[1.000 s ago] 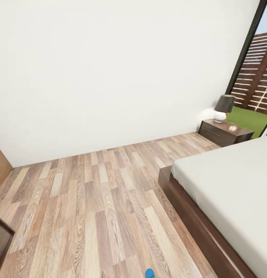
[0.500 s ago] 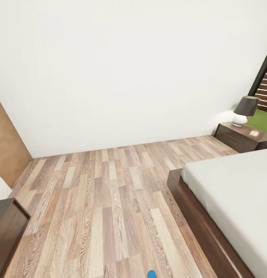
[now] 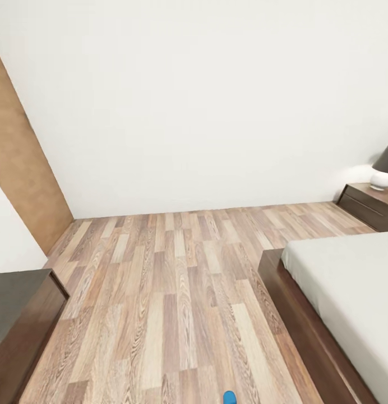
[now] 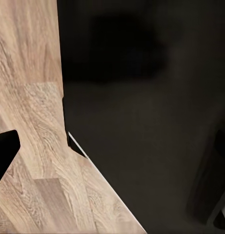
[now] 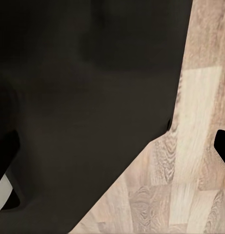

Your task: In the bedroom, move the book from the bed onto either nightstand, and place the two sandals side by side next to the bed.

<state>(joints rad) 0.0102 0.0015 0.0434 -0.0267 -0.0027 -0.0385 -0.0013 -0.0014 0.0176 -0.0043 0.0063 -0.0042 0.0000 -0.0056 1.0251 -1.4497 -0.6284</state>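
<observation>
Left wrist view: one dark fingertip [image 4: 5, 153] of the left hand enters at the frame edge, with a large dark mass of the robot's own body beside it. Whether the left hand is parted or closed cannot be determined.

Right wrist view: one dark fingertip [image 5: 223, 146] of the right hand shows at the frame edge, beside a similar dark body mass [image 5: 83, 112]. Its state likewise cannot be determined. Both hands point down toward the floor.
</observation>
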